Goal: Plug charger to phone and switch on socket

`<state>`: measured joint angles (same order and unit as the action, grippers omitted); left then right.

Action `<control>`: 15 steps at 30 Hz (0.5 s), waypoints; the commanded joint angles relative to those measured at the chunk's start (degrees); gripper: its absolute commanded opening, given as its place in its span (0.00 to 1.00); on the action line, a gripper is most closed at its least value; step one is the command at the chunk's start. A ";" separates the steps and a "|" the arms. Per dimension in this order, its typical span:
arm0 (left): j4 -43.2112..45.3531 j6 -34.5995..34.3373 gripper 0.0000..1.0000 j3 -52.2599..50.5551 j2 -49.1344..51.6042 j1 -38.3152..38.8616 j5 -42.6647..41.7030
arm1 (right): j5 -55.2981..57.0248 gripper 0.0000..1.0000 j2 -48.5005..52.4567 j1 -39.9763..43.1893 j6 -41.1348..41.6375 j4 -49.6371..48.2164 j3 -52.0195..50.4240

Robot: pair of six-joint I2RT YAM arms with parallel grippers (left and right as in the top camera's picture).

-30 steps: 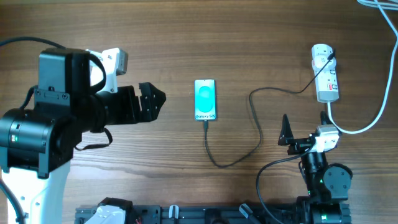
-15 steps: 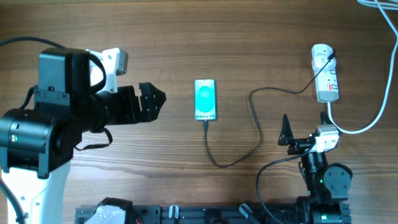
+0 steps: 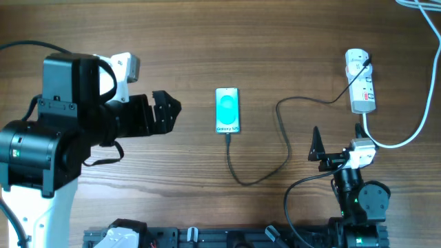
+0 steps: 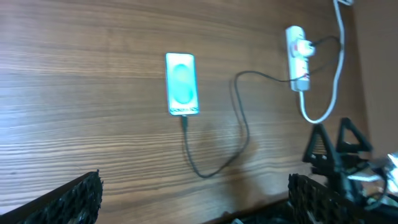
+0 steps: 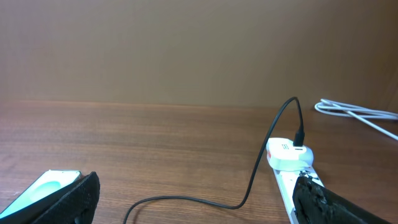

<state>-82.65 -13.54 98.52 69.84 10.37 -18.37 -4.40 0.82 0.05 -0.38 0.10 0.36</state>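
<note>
The left gripper (image 3: 169, 114) sits left of centre in the overhead view, its jaws spread wide and pointing toward the middle of the table (image 3: 207, 41). It holds nothing and touches nothing. In its own wrist view the two fingers sit at the lower corners of the frame, with bare wood between them. The right gripper (image 3: 337, 141) is at the lower right of the overhead view. It is also spread wide and empty, and in its wrist view its dark fingers frame the bottom corners. The phone (image 3: 227, 110) lies flat at the centre of the frame with its cyan screen lit and its white band toward the bottom edge, well apart from both grippers. The charger (image 3: 286, 138) meets the phone's lower edge, dips toward the bottom of the frame, then curves up and right to the socket (image 3: 360, 81). The socket lies at the upper right, with the charger's adapter seated at its far end. A white lead (image 3: 413, 131) loops from the socket's lower end out to the right edge. The switch position cannot be made out.
</note>
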 commanded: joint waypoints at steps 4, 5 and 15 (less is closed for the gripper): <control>0.26 1.14 1.00 0.07 0.24 -0.22 3.04 | 0.96 1.00 -0.61 0.24 -1.07 -0.09 -0.07; 0.26 1.14 1.00 0.07 0.24 -0.22 3.04 | 0.96 1.00 -0.61 0.24 -1.07 -0.09 -0.07; -0.74 1.16 1.00 -0.04 -2.12 -0.22 4.70 | 0.96 1.00 -0.61 0.24 -1.09 -0.09 -0.07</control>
<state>-83.40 -13.56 98.52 69.63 10.37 -14.79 -4.38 0.82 0.05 -0.36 0.10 0.36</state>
